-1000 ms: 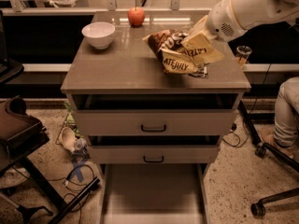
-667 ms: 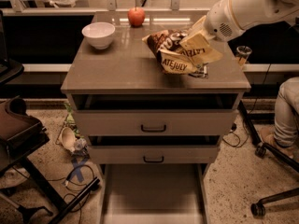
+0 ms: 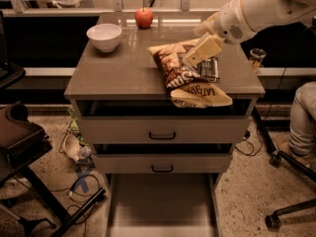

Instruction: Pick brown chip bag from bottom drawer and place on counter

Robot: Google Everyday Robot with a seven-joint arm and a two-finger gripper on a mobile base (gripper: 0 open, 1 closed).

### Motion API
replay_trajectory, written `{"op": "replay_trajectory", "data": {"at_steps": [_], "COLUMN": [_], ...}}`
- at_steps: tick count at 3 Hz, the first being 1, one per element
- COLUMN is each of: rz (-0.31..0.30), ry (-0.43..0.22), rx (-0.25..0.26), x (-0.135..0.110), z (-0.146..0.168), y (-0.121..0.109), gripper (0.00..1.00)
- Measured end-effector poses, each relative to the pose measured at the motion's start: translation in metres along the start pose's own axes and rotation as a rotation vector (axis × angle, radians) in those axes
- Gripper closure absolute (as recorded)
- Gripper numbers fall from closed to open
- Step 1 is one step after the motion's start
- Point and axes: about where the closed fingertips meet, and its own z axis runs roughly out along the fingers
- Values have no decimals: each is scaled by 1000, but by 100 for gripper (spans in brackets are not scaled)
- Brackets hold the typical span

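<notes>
The pincer (image 3: 203, 51) hangs open over the bench (image 3: 113, 68), above the brown chip bag (image 3: 173, 70). It has let go of the bag. The bag rests on the bench, spreading left and forward from the pincer. The bottom drawer (image 3: 160, 201) stands open below.

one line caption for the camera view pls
Pincer at the brown chip bag on the counter; bottom drawer open below.

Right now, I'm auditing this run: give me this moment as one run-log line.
gripper: at brown chip bag, right side of counter | brown chip bag: on counter | bottom drawer: open
</notes>
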Motion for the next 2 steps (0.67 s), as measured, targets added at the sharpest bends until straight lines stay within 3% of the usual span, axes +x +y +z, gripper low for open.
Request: {"op": "replay_trajectory", "data": {"at_steps": [2], "rz": [-1], "ry": [0], "rx": [-3], "x": [-1], "z": [1], "y": [1], "gripper": [0]}}
